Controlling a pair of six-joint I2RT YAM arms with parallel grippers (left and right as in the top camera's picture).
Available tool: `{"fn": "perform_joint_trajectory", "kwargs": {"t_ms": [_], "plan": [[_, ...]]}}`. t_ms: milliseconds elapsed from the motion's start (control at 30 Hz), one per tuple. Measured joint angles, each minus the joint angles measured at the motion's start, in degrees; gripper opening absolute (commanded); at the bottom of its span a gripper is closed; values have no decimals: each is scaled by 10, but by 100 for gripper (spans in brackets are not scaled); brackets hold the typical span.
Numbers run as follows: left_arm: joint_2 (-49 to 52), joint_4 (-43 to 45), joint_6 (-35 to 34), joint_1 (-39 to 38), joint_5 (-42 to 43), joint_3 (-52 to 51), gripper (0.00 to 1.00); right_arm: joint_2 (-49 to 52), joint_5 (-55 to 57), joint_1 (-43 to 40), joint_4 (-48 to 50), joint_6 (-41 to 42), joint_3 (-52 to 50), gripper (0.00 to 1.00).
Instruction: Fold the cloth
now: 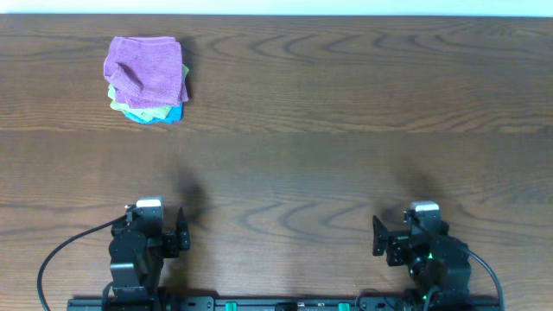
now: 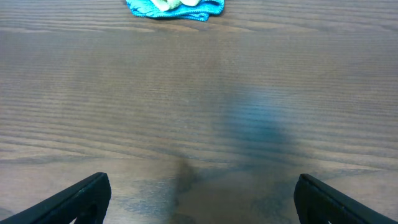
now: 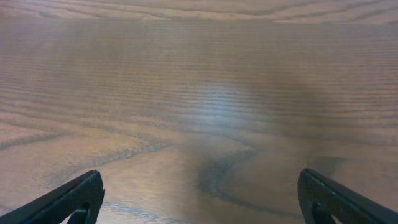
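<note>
A stack of folded cloths sits at the far left of the table: a purple cloth (image 1: 145,66) on top, a green one (image 1: 138,110) under it and a blue one (image 1: 166,116) at the bottom. The blue cloth's edge (image 2: 174,9) shows at the top of the left wrist view. My left gripper (image 1: 182,233) is open and empty near the table's front edge, far from the stack; its fingertips (image 2: 202,196) frame bare wood. My right gripper (image 1: 377,237) is open and empty at the front right, over bare wood (image 3: 202,193).
The wooden table (image 1: 346,130) fills the view. The arms' bases and cables lie along the front edge (image 1: 276,302).
</note>
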Motion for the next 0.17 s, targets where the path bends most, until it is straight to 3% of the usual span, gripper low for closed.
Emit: {"fn": "perform_joint_trajectory", "kwargs": {"t_ms": [167], "plan": [[0, 0, 0, 0, 0, 0, 95, 0, 0, 0, 0, 0, 0, 99]]}}
